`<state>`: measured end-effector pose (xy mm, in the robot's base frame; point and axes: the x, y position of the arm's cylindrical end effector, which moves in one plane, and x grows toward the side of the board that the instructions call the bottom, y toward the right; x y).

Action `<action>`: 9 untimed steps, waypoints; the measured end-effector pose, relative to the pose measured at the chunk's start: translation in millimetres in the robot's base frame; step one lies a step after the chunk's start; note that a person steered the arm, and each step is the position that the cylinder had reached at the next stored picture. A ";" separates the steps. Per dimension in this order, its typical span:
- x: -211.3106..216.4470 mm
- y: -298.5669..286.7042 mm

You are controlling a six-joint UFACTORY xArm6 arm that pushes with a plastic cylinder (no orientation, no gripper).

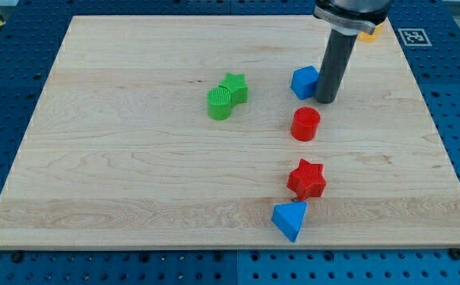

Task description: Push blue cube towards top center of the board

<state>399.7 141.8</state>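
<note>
Nearest: blue wedge (290,220), red star (306,178). Blue cube (304,81) sits upper-right of centre, my tip (326,100) touching its right side; no claw fitted. Leftward, upward push remains. Red cylinder (306,124) below, green blocks (227,96) left, on counter (119,182).

Two blue blocks (304,81) (290,220), two red (306,124) (306,179), two green (222,103) (235,85) — one yellow (368,33)

You have a single view, set high above the board's (134,198) bottom edge and tilted down toward its top edge; near enough that the board nearly fills it; all four corners show; no second view.
</note>
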 end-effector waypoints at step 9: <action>-74.1 -104.7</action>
<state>325.6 37.1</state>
